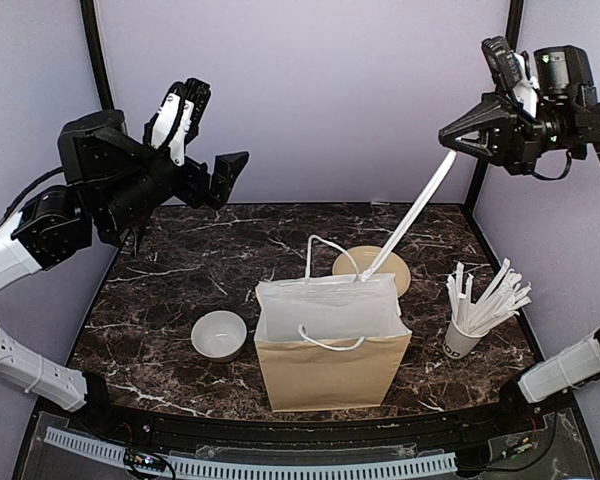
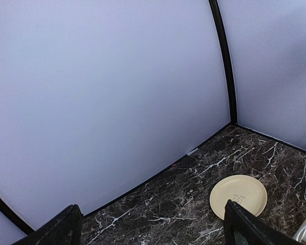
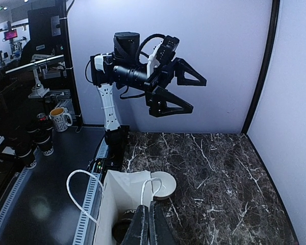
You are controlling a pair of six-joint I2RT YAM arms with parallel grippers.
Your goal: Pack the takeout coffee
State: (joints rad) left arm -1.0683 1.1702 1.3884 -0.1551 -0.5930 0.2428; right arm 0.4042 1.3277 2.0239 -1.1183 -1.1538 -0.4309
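The takeout coffee (image 3: 121, 228) shows only in the right wrist view, as a dark round shape with white markings low inside the brown paper bag (image 1: 330, 365). The bag also shows in that view (image 3: 109, 199). My right gripper (image 1: 448, 138) is high at the right, shut on a long white straw (image 1: 410, 220) whose lower end reaches into the bag's mouth. In its own view the right gripper (image 3: 149, 206) has its fingers pressed together above the bag. My left gripper (image 1: 215, 130) is raised high at the left, open and empty; it also shows in its own view (image 2: 152, 214).
A wide white bowl (image 1: 219, 335) sits left of the bag. A pale yellow plate (image 1: 380, 268) lies behind the bag and shows in the left wrist view (image 2: 238, 195). A white cup of white straws (image 1: 475, 320) stands right of the bag. Purple walls enclose the marble table (image 1: 170, 270).
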